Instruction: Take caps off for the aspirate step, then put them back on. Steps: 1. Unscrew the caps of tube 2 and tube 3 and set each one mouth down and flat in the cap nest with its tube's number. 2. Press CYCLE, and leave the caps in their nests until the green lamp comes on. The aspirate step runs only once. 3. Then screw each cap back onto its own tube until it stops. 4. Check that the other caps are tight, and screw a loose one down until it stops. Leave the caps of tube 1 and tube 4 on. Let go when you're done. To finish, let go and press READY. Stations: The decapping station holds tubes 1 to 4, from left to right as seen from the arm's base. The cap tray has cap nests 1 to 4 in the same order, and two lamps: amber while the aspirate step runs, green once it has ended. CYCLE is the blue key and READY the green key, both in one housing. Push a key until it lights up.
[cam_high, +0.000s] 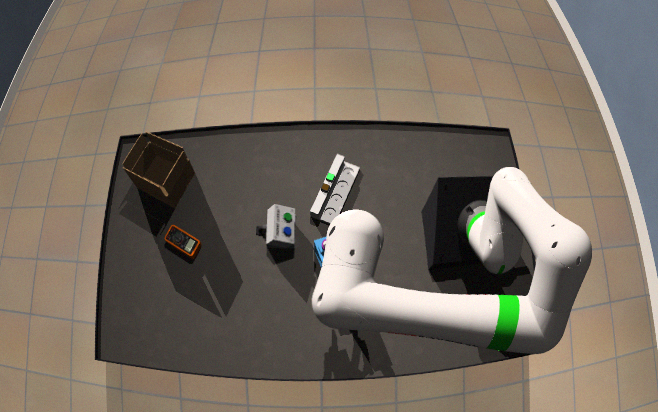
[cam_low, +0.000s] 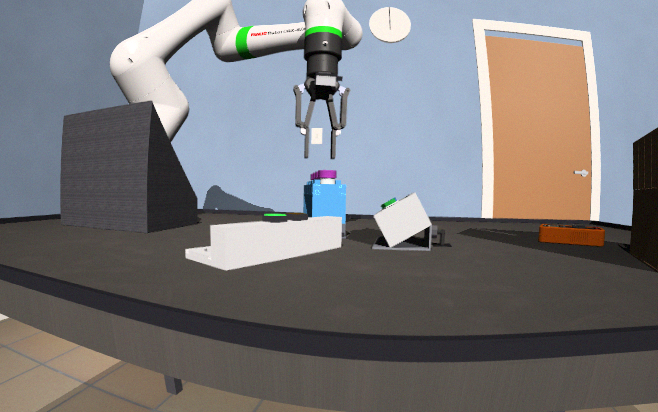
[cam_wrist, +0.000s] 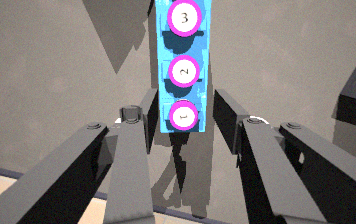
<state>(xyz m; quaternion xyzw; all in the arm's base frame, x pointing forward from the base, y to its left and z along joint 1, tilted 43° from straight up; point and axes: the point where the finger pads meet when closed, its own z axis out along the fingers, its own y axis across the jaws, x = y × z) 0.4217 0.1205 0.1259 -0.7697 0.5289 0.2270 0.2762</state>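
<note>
The blue station (cam_wrist: 184, 107) stands directly below the fingers (cam_low: 320, 156), its magenta-rimmed white caps in a row — cap 1 (cam_wrist: 183, 116) nearest, between the fingers in the wrist view, then cap 2 (cam_wrist: 183, 71) and cap 3 (cam_wrist: 184, 18) beyond. The fingers hang above them, parted and gripping nothing. The dark surface (cam_low: 450, 285) also carries a white cap tray (cam_low: 270, 241) with its green lamp (cam_high: 330, 176) lit, and a key housing (cam_high: 280, 225) — beside the station. Behind: blue wall, brown door (cam_low: 539, 125).
</note>
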